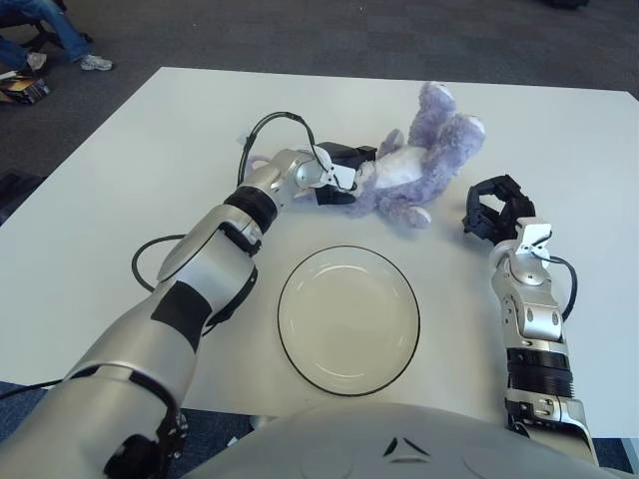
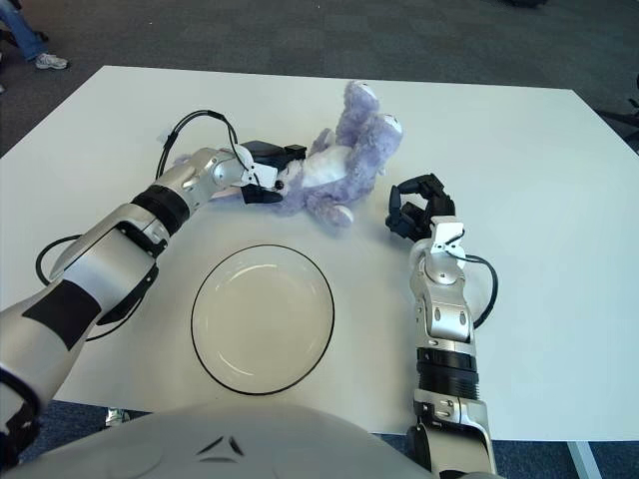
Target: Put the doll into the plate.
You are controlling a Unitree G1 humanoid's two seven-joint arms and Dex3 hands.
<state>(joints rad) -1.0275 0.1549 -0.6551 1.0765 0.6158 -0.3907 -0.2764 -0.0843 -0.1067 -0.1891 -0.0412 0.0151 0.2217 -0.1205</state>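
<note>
A purple plush doll (image 1: pixel 424 160) with a white belly lies on its back on the white table, behind the plate. My left hand (image 1: pixel 344 177) reaches across from the left, and its dark fingers are closed on the doll's left side. The doll still touches the table. A white plate (image 1: pixel 348 319) with a thin dark rim lies empty in front of the doll, near the table's front edge. My right hand (image 1: pixel 492 210) shows just right of the doll, apart from it, fingers loosely curled and holding nothing.
The white table (image 1: pixel 120 200) stands on dark carpet. A black cable (image 1: pixel 150 254) loops beside my left forearm. A seated person's legs (image 1: pixel 60 35) show on the floor at the far left.
</note>
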